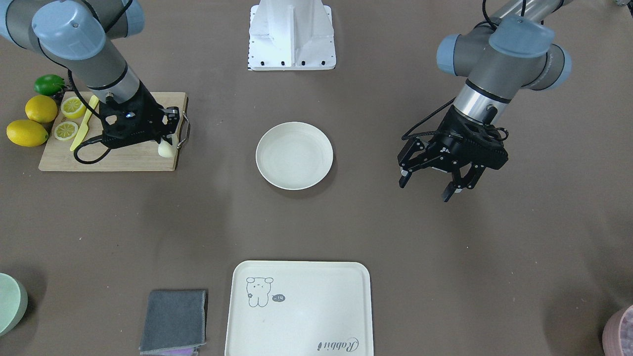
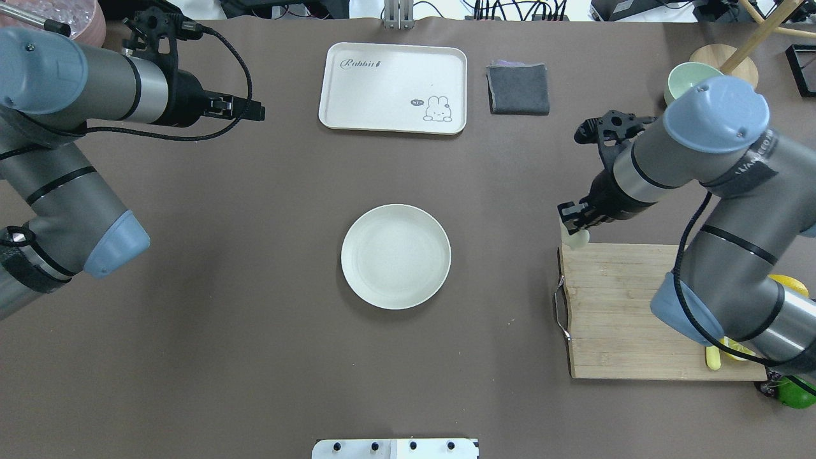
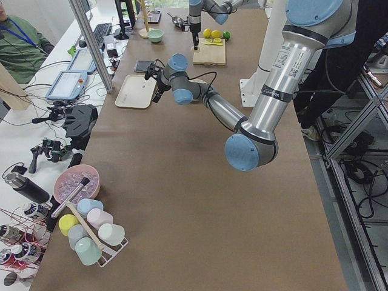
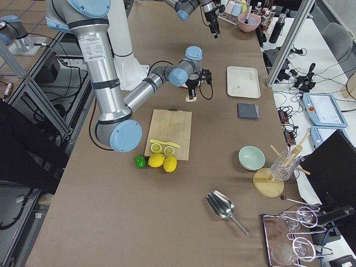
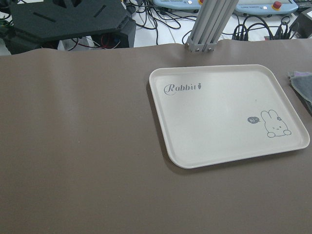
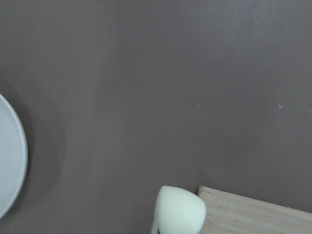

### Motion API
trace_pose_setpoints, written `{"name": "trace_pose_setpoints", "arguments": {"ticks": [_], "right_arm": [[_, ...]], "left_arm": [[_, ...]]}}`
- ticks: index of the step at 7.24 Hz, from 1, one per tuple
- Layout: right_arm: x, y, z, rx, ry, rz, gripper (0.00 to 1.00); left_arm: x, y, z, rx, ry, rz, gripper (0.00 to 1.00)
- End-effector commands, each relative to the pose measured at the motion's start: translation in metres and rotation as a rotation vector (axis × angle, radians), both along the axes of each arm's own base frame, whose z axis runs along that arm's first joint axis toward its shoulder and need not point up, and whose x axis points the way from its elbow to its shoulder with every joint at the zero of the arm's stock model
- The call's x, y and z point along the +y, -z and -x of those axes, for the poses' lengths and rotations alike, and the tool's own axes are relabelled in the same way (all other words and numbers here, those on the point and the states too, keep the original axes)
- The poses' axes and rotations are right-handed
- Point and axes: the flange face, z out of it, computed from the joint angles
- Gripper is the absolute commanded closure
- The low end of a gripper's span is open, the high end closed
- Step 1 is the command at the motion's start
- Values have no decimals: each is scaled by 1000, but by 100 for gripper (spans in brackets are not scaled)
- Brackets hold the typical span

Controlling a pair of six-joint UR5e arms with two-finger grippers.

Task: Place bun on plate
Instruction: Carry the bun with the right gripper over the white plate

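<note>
The bun (image 1: pixel 166 149) is a small pale cream lump held in my right gripper (image 1: pixel 169 142), which is shut on it just above the corner of the wooden cutting board (image 1: pixel 113 157) near its metal handle. From overhead the bun (image 2: pixel 577 239) hangs at the board's far left corner, to the right of the plate (image 2: pixel 395 256). The right wrist view shows the bun (image 6: pixel 179 210) at the bottom and the plate's rim (image 6: pixel 12 161) at the left edge. The round off-white plate (image 1: pixel 294 155) lies empty at the table's centre. My left gripper (image 1: pixel 428 186) hovers open, holding nothing, off to the plate's other side.
On and beside the board are lemon halves (image 1: pixel 72 107), a yellow knife (image 1: pixel 85 123), whole lemons (image 1: pixel 27 132) and a lime (image 1: pixel 48 84). A cream tray (image 1: pixel 298 309), a grey cloth (image 1: pixel 173 320) and a pale green bowl (image 1: pixel 9 302) lie along the operators' side.
</note>
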Motion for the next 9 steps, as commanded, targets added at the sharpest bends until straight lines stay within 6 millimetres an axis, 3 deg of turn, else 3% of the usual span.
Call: {"name": "trace_pose_setpoints", "arguments": {"ticks": [1,3,5,6,7,9], "right_arm": [[-24,46,33,-44,-13,-18,100],[-21,80,67,-71,-3,-19,100],[0,100,105,-73,25,-57,100],[10,109,135,-99,53,-89,100],[19,97,174,-123,43,-145,100],[38,82,212,-150,73,-166,100]], "left_arm": [[14,8,-25,29,-24,22,3],[12,10,-25,31,-22,21,3],[11,12,-21,36,-18,17,3],[12,16,-19,44,-14,15,3],[12,19,-14,50,-7,10,3],[11,13,-8,42,7,15,3]]}}
